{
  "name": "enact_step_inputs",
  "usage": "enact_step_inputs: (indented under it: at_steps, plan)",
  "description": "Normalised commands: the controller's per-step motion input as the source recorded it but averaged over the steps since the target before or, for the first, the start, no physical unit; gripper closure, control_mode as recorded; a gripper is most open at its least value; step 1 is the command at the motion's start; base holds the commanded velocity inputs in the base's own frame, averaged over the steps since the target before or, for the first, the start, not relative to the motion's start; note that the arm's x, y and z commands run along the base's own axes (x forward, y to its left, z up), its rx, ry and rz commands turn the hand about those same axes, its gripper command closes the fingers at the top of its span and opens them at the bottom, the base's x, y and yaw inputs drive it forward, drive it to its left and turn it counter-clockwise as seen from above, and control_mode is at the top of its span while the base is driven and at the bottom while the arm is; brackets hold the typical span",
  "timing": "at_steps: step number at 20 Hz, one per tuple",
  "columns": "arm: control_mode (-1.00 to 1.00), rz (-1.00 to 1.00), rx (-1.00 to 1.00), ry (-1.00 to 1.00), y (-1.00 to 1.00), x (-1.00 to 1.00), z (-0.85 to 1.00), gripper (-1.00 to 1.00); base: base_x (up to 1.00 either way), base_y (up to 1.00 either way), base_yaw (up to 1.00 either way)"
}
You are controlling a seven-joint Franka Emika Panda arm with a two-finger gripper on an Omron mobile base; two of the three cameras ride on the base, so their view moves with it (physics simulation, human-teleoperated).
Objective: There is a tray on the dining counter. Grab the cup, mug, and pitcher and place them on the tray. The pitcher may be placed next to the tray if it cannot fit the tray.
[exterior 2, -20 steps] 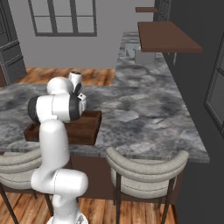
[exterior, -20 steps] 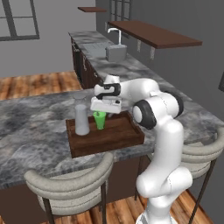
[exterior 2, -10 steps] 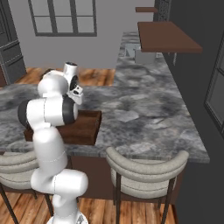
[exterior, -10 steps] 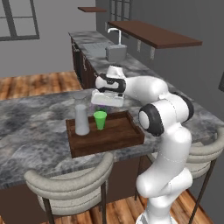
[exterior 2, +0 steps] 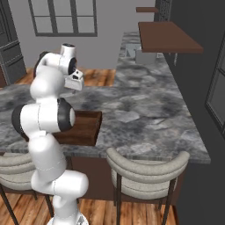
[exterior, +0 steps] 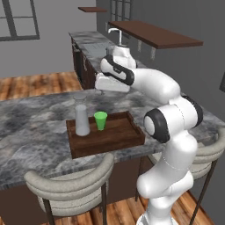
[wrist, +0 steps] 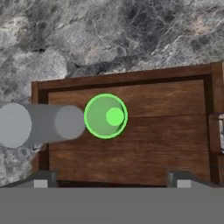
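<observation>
The dark wooden tray (exterior: 115, 136) (wrist: 144, 144) (exterior 2: 86, 128) lies on the grey marbled dining counter (exterior: 30, 132) (exterior 2: 140, 105). On its left part the green cup (exterior: 100, 120) (wrist: 105, 116) stands upright, close beside the tall pale pitcher (exterior: 81, 117) (wrist: 39, 124). My gripper (exterior: 101, 89) (exterior 2: 75, 84) (wrist: 111, 181) hangs high above the counter just behind the tray, pointing down, open and empty. In the hand view its fingertips (wrist: 41, 179) stand wide apart, with the cup and pitcher far below. The mug is out of view.
Two padded stools (exterior: 70, 186) (exterior 2: 147, 169) stand along the counter's near edge. Behind are a sink with a faucet (exterior: 115, 35) on a second worktop and a dark wall shelf (exterior: 154, 33) (exterior 2: 169, 37).
The gripper, down at the green cup on the tray a second ago, has let it go, risen and drawn back beyond the tray's far edge. The cup stays standing.
</observation>
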Motion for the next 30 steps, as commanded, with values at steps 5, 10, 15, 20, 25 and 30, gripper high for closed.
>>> enact_step_inputs:
  at_steps: [5, 10, 15, 20, 25, 30]
  plan:
    - [-1.00, -0.11, 0.00, 0.00, -0.13, -0.24, 0.83, -1.00, 0.00, 0.00, 0.00]
    - [-1.00, -0.23, 0.00, -0.03, -0.23, -0.57, 0.50, -1.00, 0.00, 0.00, 0.00]
    - [-1.00, -0.40, -0.01, -0.07, -0.22, -0.85, 0.07, -1.00, 0.00, 0.00, 0.00]
    - [-1.00, -0.53, 0.10, -0.01, -0.21, -1.00, 0.00, -1.00, 0.00, 0.00, 0.00]
    - [-1.00, -0.29, 0.05, -0.16, -0.06, -0.92, 0.22, -1.00, 0.00, 0.00, 0.00]
    - [-1.00, -0.07, 0.00, -0.14, -0.03, -0.89, 0.20, -1.00, 0.00, 0.00, 0.00]
